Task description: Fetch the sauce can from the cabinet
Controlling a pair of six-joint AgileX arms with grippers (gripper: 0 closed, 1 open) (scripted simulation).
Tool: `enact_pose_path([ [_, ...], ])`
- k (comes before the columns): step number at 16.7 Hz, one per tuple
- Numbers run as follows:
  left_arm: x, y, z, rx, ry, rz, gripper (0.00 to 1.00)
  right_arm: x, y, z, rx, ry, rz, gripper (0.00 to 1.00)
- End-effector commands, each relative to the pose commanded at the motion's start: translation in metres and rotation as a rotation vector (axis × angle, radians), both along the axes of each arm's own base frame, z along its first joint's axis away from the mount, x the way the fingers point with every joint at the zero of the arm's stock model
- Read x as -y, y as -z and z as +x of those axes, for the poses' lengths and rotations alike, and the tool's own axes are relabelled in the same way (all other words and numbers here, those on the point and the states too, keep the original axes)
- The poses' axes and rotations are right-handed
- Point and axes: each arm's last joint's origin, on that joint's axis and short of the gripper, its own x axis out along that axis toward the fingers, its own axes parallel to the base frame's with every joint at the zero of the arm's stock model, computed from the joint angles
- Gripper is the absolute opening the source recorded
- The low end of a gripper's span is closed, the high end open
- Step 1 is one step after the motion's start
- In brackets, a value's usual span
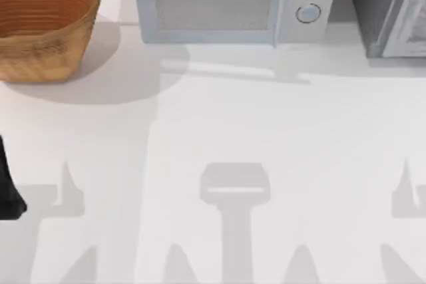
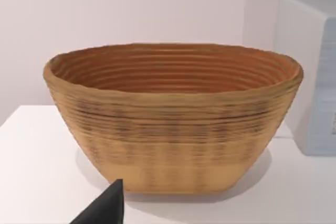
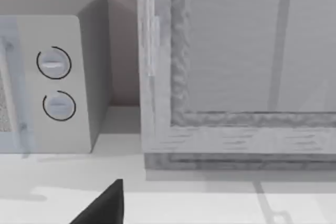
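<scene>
- facing the cabinet (image 3: 236,66) with my right arm: its whitish framed door panel stands shut straight ahead of the right wrist camera, near it, with the dark speckled body visible at the top view's far right corner (image 1: 373,11).
- the sauce can is not visible; going by the task, i judge it sits inside the cabinet behind that closed door.
- i expect a small metal can to be stiff, light and somewhat slick, not fragile; my guess is to pinch it across its round side wall at mid height, upright, rather than by the rim.
- a dark fingertip of the right gripper (image 3: 105,205) juts into the right wrist view, low before the cabinet's base; i cannot tell whether the fingers are apart or closed.
- the pale microwave (image 1: 226,4) with two round knobs stands just beside the cabinet.
- my left arm is at the table's left edge, a dark part of it (image 1: 8,191) visible; the left gripper (image 2: 105,208) points at a woven basket (image 2: 173,124) ahead of it, and i cannot tell its finger state either.
</scene>
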Motion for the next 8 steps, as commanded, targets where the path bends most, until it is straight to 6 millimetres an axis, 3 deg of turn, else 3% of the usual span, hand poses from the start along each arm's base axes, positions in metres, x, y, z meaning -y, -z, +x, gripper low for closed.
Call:
enact_pose_path([
  [4, 0.000, 0.000, 0.000, 0.000, 0.000, 0.000, 1.00, 0.000, -0.008, 0.000, -0.002, 0.003, 0.000, 1.00],
  [8, 0.000, 0.000, 0.000, 0.000, 0.000, 0.000, 1.00, -0.002, -0.057, 0.002, -0.007, 0.008, 0.001, 1.00],
])
